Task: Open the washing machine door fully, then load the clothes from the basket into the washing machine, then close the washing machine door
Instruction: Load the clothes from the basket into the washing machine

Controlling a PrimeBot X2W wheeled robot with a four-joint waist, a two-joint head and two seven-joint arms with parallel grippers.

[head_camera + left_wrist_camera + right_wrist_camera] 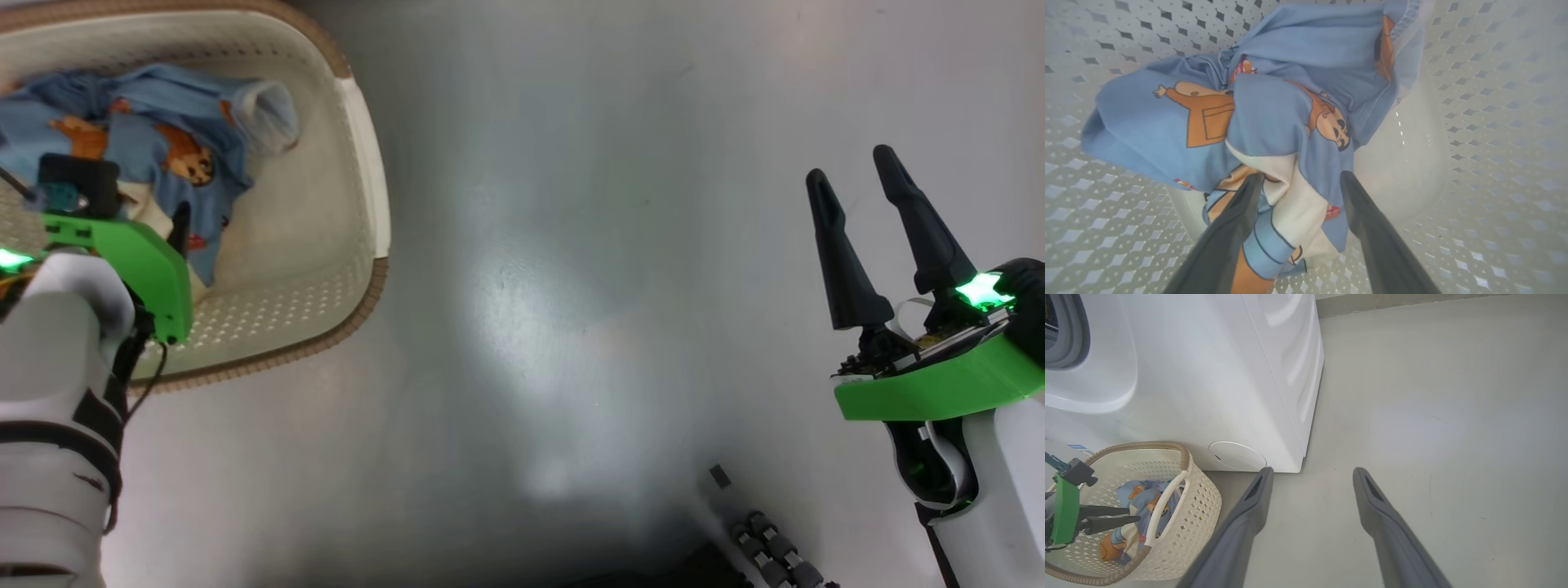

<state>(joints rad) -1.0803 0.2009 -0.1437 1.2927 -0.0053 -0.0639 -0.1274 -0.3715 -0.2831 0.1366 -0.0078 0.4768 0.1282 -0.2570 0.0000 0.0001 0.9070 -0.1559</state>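
Observation:
The cream basket (363,163) sits on the floor at the upper left of the head view, holding the light blue clothes (163,139) with orange cartoon prints. My left gripper (175,224) reaches down into it. In the left wrist view the left gripper (1301,179) is open, its fingers straddling a fold of the clothes (1290,81). My right gripper (851,175) hangs open over bare floor, holding nothing. The right wrist view shows the washing machine (1208,375), the basket (1200,506) in front of it and the left gripper (1133,514) inside it. The washing machine door is out of view.
The grey seal of the drum opening (1069,343) shows at the top left corner of the right wrist view. A round cover (1237,456) sits low on the washer front. Part of my base with small rollers (771,547) is at the bottom. Grey floor (1433,416) extends right of the washer.

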